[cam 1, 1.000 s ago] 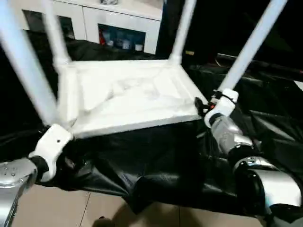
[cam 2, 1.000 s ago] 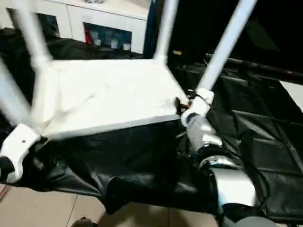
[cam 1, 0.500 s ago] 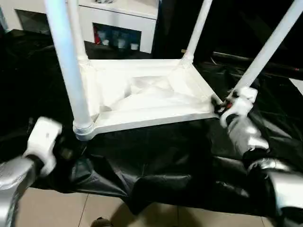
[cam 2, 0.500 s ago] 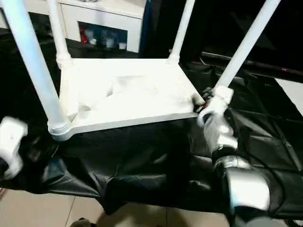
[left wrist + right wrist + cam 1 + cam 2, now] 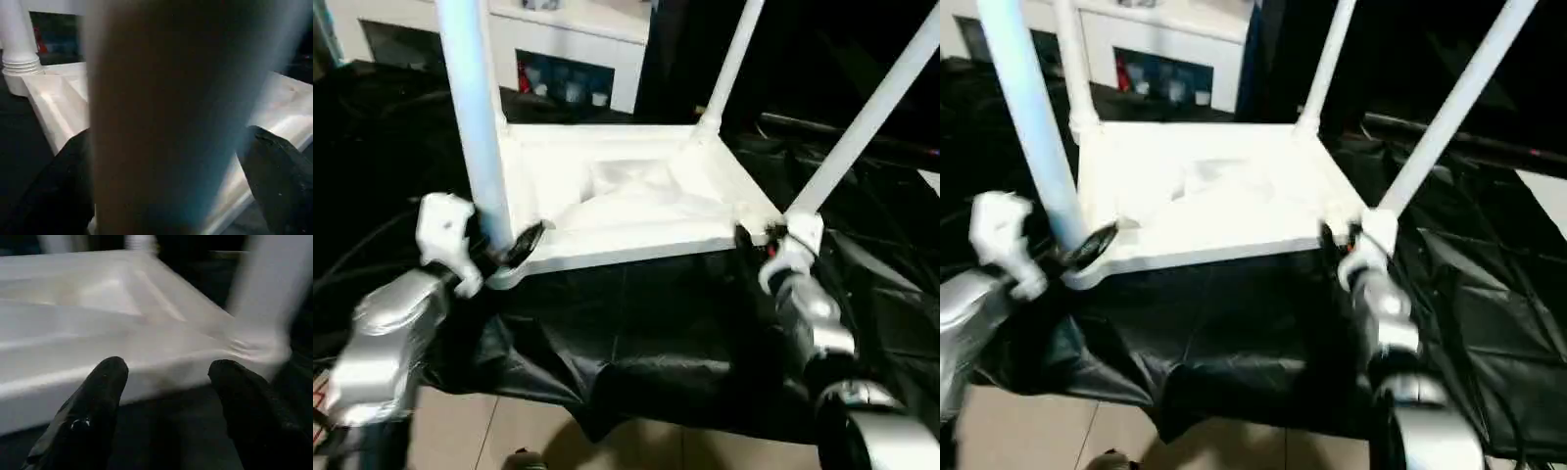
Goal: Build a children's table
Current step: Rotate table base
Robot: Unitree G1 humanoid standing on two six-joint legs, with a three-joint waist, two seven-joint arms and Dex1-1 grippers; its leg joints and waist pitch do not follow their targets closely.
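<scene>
The children's table [image 5: 626,211] is seen upside down on a surface draped in black plastic sheeting [image 5: 636,343], its ribbed underside facing up and its four legs rising out of the picture. Its near edge lies close to the front edge of the draped surface, where the sheeting hangs in folds toward a pale tiled floor [image 5: 509,431]. At the near left corner socket, the left gripper [image 5: 504,250] is placed around the base of the near left leg [image 5: 475,117]; in the left wrist view its black fingers [image 5: 274,181] are spread wide to either side of the leg, and contact cannot be made out. At the near right corner, the right gripper [image 5: 166,382] is held just before the table's rim, its two fingers parted moderately with nothing between them, beside the base of the near right leg [image 5: 862,127]. Open sheeting is left to the right of the table and in front of it. Behind the table, a white cabinet [image 5: 578,59] is seen; in its glass-fronted compartment small items, one red, are visible but cannot be identified.
</scene>
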